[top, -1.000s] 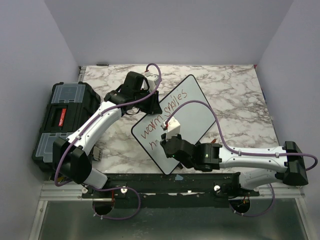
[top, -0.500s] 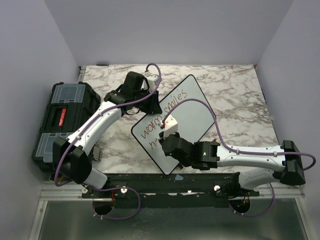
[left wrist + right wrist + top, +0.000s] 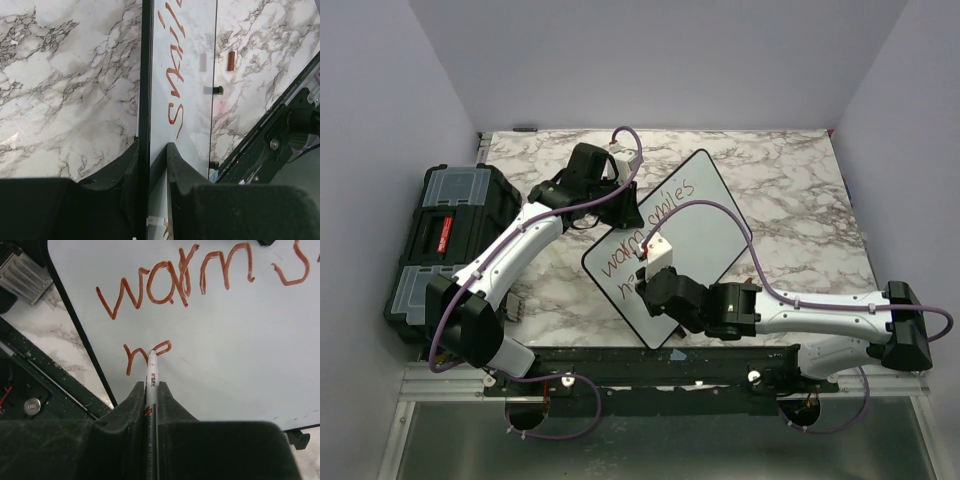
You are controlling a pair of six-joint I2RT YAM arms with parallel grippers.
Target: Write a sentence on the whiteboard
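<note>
Your L gripper (image 3: 152, 150) is pinched narrow on the whiteboard (image 3: 712, 235) rim, at its 10 o'clock edge. The board lies mid-table (image 3: 800, 190), long axis 7-to-1 o'clock. Your R gripper (image 3: 151, 390) is clamped on a marker (image 3: 151, 367). Its tip touches the sentence (image 3: 172, 285)'s 2nd line, just "ne", below "warm".

You have a red sentence (image 3: 186, 290) on the white, black-rimmed whiteboard (image 3: 240, 350), a white worktop (image 3: 790, 190) veined grey like marble, and a black toolbox (image 3: 470, 215) at its left edge.
</note>
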